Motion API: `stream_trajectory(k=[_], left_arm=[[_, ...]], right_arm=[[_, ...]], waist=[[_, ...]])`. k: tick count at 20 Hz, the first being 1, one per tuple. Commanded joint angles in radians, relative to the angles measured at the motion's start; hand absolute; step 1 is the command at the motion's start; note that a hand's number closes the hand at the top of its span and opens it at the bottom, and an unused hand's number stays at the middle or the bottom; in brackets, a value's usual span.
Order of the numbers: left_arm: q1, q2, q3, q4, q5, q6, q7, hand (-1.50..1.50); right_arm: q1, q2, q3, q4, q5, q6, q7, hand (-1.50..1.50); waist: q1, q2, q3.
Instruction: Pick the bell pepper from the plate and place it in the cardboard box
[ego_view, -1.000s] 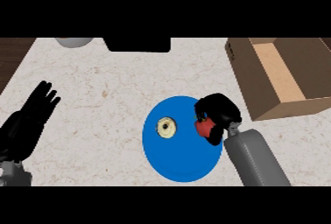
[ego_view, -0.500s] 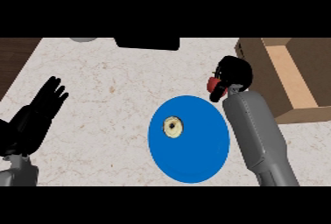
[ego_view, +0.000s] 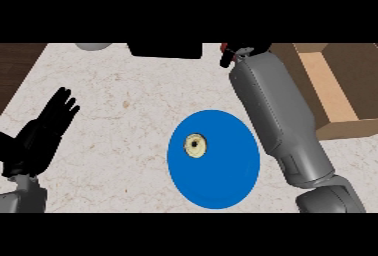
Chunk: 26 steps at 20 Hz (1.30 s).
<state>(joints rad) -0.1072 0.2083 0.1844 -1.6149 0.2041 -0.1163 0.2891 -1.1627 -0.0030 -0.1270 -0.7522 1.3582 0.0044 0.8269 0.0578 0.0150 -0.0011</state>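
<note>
Bell pepper (ego_view: 227, 49) shows red at my right hand (ego_view: 244, 51), whose fingers curl round it near the cardboard box (ego_view: 336, 95). My left hand (ego_view: 46, 130) rests spread over the speckled counter (ego_view: 125, 90), beside the blue plate (ego_view: 221, 170).

We see only a sliver of the red bell pepper (ego_view: 228, 51) near the tabletop's far edge, mostly hidden in our right hand (ego_view: 244, 51). The blue plate (ego_view: 221, 175) lies flat toward the near edge. The brown cardboard box (ego_view: 341, 95), open on top, sits at the right edge.
</note>
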Motion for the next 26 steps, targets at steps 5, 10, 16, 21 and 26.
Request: stream_trajectory(k=[5,10,16,21,26], left_arm=[[-0.018,0.004,0.009,0.054,0.000,-0.013,-0.027,0.00],[-0.018,0.007,0.028,0.030,-0.009,0.022,-0.003,0.00],[0.060,-0.009,0.009,-0.100,0.019,0.015,0.066,0.00],[0.014,0.024,0.043,0.045,0.007,-0.029,-0.036,0.00],[0.033,-0.020,0.012,0.005,-0.020,0.004,-0.041,0.00]], right_arm=[[-0.182,-0.107,-0.046,0.107,0.074,-0.109,0.133,1.50],[-0.208,-0.138,-0.053,0.149,0.108,-0.137,0.193,1.50],[-0.185,-0.263,-0.092,0.249,0.085,-0.136,0.072,1.50],[-0.135,-0.282,-0.104,0.294,0.071,-0.260,0.001,1.50],[-0.049,-0.327,-0.127,0.347,0.041,-0.344,-0.108,1.50]], waist=[[-0.032,-0.002,0.000],[-0.037,-0.008,0.001],[-0.028,-0.009,0.001],[-0.034,-0.004,0.001],[-0.033,-0.002,0.001]])
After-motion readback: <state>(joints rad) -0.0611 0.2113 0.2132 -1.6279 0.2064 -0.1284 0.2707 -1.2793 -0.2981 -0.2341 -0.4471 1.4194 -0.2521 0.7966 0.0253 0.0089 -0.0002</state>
